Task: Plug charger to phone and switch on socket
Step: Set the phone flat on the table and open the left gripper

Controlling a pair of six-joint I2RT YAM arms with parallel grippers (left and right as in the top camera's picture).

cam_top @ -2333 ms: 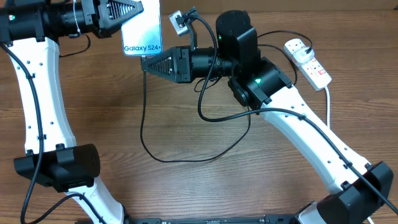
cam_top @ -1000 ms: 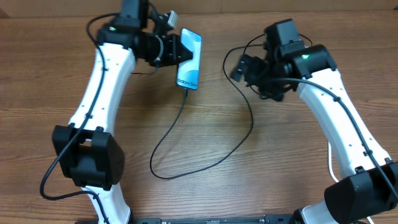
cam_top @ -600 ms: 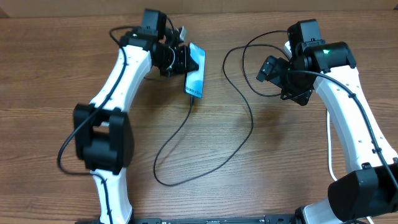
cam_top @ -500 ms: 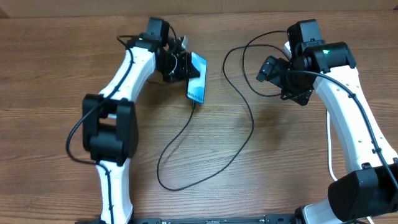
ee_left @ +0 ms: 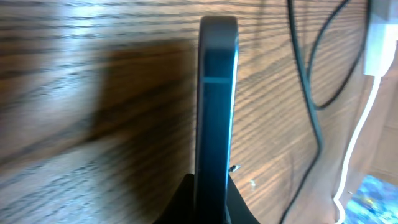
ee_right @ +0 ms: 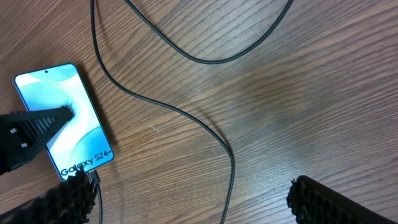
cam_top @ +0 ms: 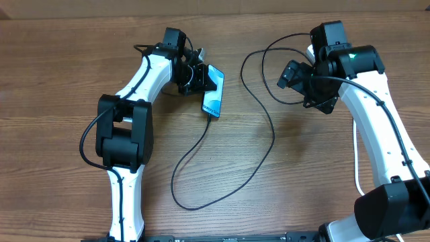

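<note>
Charger cable (cam_top: 232, 168) loops across the lower middle, its tip plugged into the Galaxy S24+ phone (cam_top: 212, 99) at upper centre. Left gripper (cam_top: 199, 78) is clamped on the phone's edge, arm stretched upward. Right gripper (cam_top: 290, 75), upper right, gapes wide, holding nothing.

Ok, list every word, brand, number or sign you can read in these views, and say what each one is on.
"Galaxy S24+": dark print near the bottom edge of the phone's light blue screen, clear in the right wrist view.
Overhead view: the same print on the phone is too small to read.
Left wrist view: the phone shows edge-on, no text visible.
No readable text on the arms, the charger cable or the table.
</note>
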